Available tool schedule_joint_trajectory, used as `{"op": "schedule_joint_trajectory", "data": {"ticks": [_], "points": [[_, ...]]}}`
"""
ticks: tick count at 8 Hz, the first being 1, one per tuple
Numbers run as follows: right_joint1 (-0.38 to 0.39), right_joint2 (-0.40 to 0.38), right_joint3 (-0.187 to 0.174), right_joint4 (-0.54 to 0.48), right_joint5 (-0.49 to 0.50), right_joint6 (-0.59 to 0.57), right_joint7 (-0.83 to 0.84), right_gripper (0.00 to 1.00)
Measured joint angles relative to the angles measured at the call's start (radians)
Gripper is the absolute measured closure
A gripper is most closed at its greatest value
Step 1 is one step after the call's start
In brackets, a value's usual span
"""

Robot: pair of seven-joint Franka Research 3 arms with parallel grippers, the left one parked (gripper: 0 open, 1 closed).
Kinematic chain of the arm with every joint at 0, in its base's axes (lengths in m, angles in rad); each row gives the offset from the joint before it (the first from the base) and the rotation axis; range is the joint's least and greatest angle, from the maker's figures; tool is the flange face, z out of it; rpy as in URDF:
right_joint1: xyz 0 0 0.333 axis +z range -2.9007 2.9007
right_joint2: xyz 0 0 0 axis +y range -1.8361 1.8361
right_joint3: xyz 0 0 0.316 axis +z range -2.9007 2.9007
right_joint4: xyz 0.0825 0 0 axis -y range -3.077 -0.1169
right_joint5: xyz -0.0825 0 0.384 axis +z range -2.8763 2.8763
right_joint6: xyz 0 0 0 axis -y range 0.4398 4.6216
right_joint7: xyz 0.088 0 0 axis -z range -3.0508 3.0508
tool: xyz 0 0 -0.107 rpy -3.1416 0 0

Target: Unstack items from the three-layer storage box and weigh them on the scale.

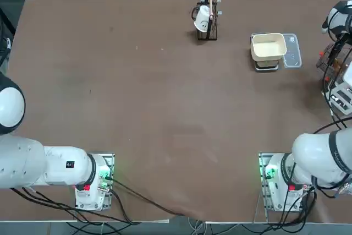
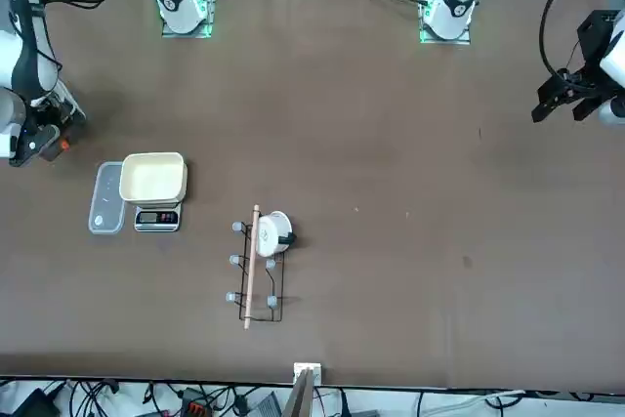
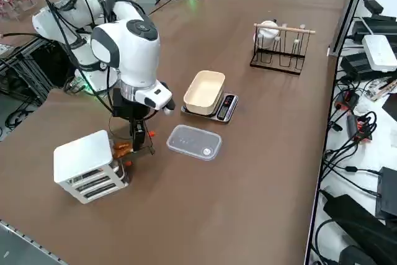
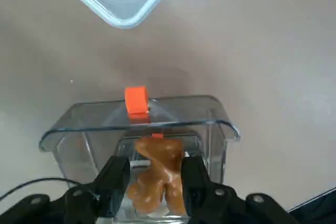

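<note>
Brown tabletop (image 3: 248, 172) fills the scene, with cables and equipment along its edges. At the robot's right edge of the table, the white right arm bends over and points its hand down at a slant. The right gripper (image 4: 153, 182) hangs just beside the three-layer storage box (image 3: 87, 164), over a clear open drawer (image 4: 137, 129) with an orange tab that stands out from the box.

In the wrist view, the two black fingers (image 4: 113, 181) sit a moderate width apart with a brown lumpy piece (image 4: 155, 174) between them. The piece lies in the clear drawer. Whether the fingers actually grip it cannot be told; they stand on either side of it, close to its flanks.

One storage box is visible: a small white-topped rack with slatted grey tiers, with orange bits at the side facing the gripper. One brown piece is visible, knobbly and glossy.

One scale (image 3: 209, 95) stands farther in on the table, well apart from the box. It has a dark base with a small display and carries one cream rounded-square tray (image 1: 268, 46). One clear rectangular lid (image 3: 193, 141) lies flat on the table between the scale and the box.

One dark wire stand (image 3: 280, 46) with a wooden bar on top holds one white cup (image 1: 203, 18), away from the scale.
</note>
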Motion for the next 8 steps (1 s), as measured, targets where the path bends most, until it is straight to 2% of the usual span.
{"op": "schedule_joint_trajectory", "data": {"ticks": [4, 8], "points": [[-0.040, 0.003, 0.000, -0.003, -0.004, 0.025, 0.000, 0.39], [-0.044, 0.021, 0.001, -0.011, -0.006, 0.053, 0.049, 0.42]]}}
